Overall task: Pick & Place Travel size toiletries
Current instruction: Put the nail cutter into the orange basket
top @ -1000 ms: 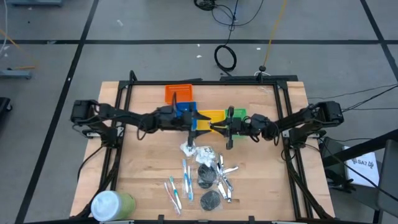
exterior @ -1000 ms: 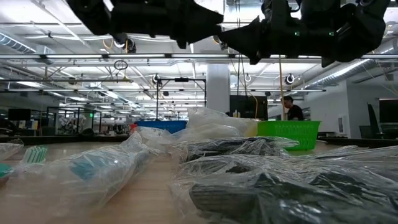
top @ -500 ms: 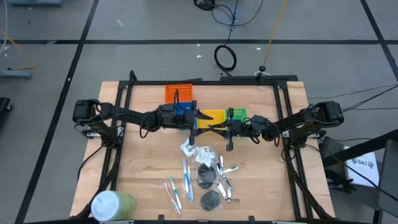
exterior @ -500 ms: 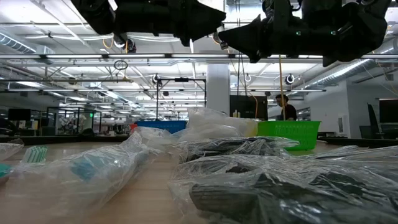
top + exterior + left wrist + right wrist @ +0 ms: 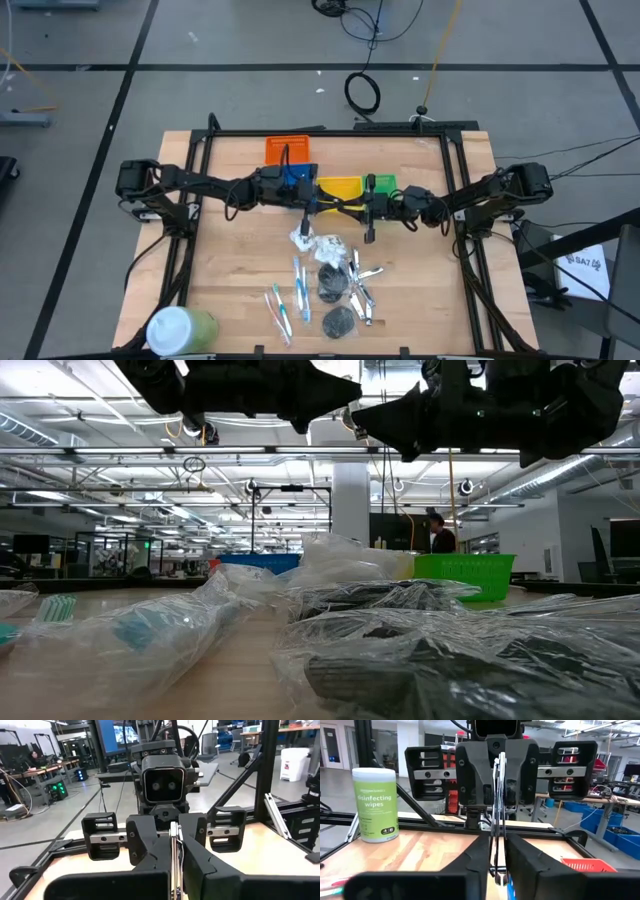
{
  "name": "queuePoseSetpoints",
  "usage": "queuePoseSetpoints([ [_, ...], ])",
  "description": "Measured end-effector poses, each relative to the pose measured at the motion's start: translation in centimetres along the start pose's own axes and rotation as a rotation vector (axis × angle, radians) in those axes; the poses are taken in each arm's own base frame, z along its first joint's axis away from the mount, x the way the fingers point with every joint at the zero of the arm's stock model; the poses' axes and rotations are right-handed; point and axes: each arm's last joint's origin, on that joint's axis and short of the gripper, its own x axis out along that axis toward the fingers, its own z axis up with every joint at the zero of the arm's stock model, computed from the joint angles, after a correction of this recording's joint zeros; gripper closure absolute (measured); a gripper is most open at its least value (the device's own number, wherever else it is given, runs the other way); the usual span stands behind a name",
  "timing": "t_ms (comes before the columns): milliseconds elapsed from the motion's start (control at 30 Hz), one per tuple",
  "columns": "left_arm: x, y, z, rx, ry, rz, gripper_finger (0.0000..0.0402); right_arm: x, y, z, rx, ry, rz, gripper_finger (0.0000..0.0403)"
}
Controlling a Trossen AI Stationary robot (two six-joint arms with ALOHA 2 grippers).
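handover of one silvery stick (image 5: 173,851) is judged to be the step in hand, carried out in the air above the row of trays and clear of the table (image 5: 230,290). starting at the left, the left gripper (image 5: 312,200) reaches in to the table's centre line with its jaws pinched fully together on the near end of the stick. the left wrist view shows the thin strip clamped edge-on between the two dark fingers (image 5: 155,862). at the centre, the stick spans the small gap between the two tools and runs roughly in line with both. to the right, the right gripper (image 5: 354,206) faces its partner nose to nose, its jaws narrow and closed about the far end of the same stick. to do this well, confirm that the left pinch is firm before the right jaws are eased apart. hold both wrists steady during release, since a thin strip will likely twist or slip if either arm pulls early. draw the right arm straight back along the stick's own line, not sideways. the receiving arm should then carry the piece level to its tray. below, left to right, stand the orange tray (image 5: 287,148), blue tray (image 5: 296,176), yellow tray (image 5: 341,187) and green tray (image 5: 386,183). the remaining toiletries, namely toothbrushes (image 5: 288,298), white packets (image 5: 304,238) and dark discs (image 5: 337,320), lie on the wood nearer the front edge.
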Motion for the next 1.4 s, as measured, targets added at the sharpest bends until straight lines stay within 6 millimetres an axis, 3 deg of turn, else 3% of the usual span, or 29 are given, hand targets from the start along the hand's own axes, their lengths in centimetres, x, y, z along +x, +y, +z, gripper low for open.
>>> queuePoseSetpoints([
  [267, -3.7, 1.7, 3.3, 0.07, 0.074, 0.193, 0.0394, -0.1, -0.5, -0.8, 0.063, 0.106, -0.174, 0.0229],
  [433, -6.8, 3.9, 3.2, 0.06, 0.252, 0.429, 0.0394, -0.7, -0.6, -0.4, 0.06, 0.178, -0.193, 0.0171],
  [533, -8.5, 5.8, 1.6, -0.015, 0.312, 0.521, 0.0394, -1.5, -0.9, 0.6, 0.071, 0.202, -0.239, 0.0154],
  [833, -12.6, 9.4, -6.3, -0.2, 0.444, 0.71, 0.0394, -3.3, -1.3, 3.5, 0.067, 0.185, -0.266, 0.0153],
  [1133, -13.6, 11.7, -9.6, -0.249, 0.489, 0.803, 0.0387, -3.4, -1.3, 3.6, 0.034, 0.183, -0.265, 0.0166],
  [1400, -13.3, 11.9, -11.9, -0.299, 0.554, 0.816, 0.0375, -3.4, -1.3, 3.6, 0.043, 0.184, -0.264, 0.0168],
])
